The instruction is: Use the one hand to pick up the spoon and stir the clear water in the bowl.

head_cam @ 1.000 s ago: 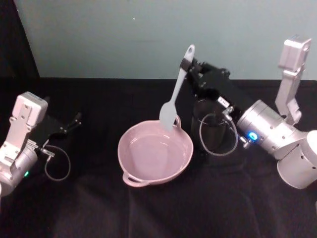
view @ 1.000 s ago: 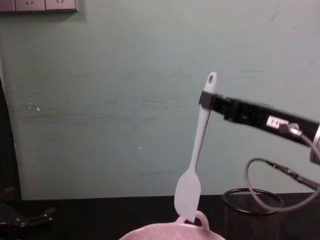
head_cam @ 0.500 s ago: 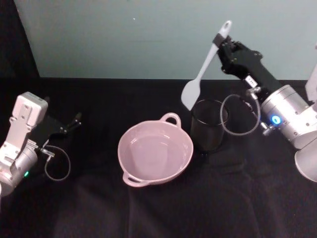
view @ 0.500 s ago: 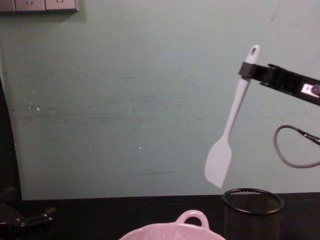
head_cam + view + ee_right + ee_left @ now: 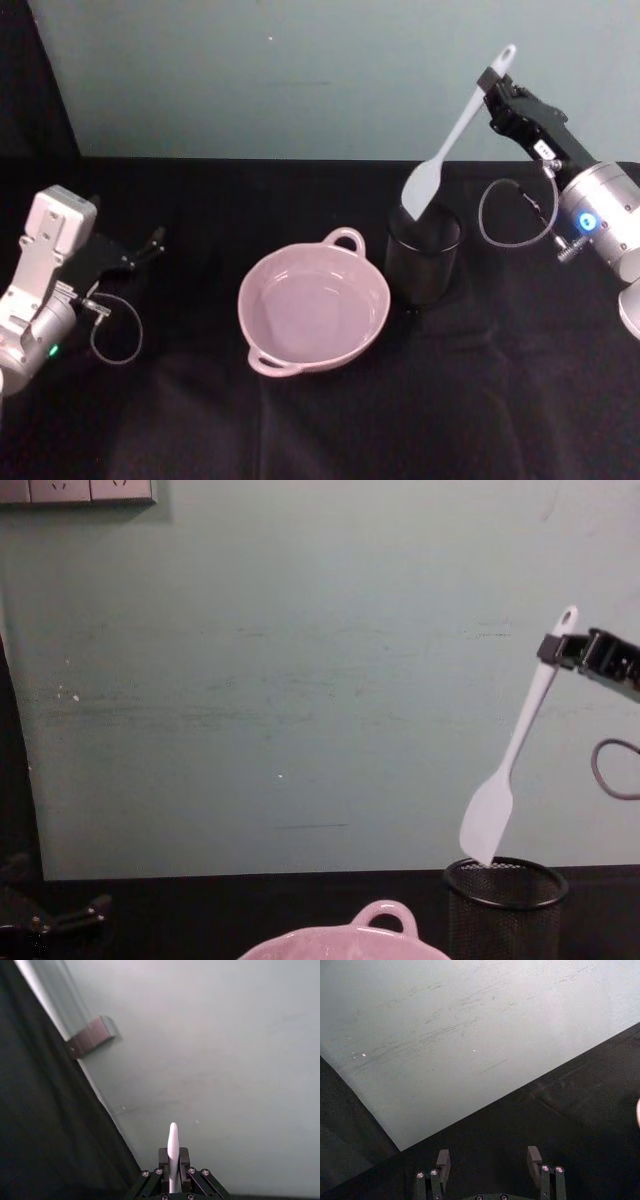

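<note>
black wire-mesh cup (image 5: 423,262) upright on black tablecloth (image 5: 300,420), pale green wall (image 5: 280,680) behind, white wall sockets (image 5: 80,490)

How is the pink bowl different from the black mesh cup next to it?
The pink bowl is wide, shallow and glossy, with a loop handle; the black mesh cup is narrow, tall and see-through wire. The bowl has nothing over it; the spoon, held by the right hand, hangs with its scoop at the cup's rim. Both stand upright on the black cloth.
</note>
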{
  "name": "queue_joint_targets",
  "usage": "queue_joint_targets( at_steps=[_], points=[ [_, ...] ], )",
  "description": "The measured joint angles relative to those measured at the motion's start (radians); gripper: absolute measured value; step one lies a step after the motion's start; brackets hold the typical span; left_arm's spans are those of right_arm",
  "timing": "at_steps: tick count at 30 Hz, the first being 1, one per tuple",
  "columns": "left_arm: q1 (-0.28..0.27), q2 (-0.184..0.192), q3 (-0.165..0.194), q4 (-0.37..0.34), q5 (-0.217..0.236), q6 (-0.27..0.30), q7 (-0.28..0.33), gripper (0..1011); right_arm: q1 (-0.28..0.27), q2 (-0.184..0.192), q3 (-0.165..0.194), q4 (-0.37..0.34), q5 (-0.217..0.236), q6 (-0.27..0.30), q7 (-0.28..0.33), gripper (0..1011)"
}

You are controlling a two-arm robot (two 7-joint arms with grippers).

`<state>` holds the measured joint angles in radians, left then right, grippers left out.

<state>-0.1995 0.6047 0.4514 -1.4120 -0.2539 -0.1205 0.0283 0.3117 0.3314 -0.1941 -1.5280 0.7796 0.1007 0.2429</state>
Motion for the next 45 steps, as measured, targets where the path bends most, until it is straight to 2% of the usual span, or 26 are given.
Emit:
queue_joint_targets(
  at_steps=[4,15,28,45],
  points=[
    [0.0,0.0,0.0,0.0,0.0,0.0,0.0,1011,0.019,-0.003,0.001,0.043,0.031,0.024,-0.014,122],
    [0.0,0.0,0.0,0.0,0.0,0.0,0.0,1011,0.021,0.007,-0.004,0.086,0.049,0.014,-0.031,122],
    [0.0,0.0,0.0,0.0,0.0,0.0,0.0,1011,0.009,-0.004,-0.03,0.145,-0.021,-0.051,-0.024,122],
    [0.0,0.0,0.0,0.0,0.0,0.0,0.0,1011,0.011,-0.032,-0.03,0.197,-0.063,-0.043,-0.015,122]
  ],
)
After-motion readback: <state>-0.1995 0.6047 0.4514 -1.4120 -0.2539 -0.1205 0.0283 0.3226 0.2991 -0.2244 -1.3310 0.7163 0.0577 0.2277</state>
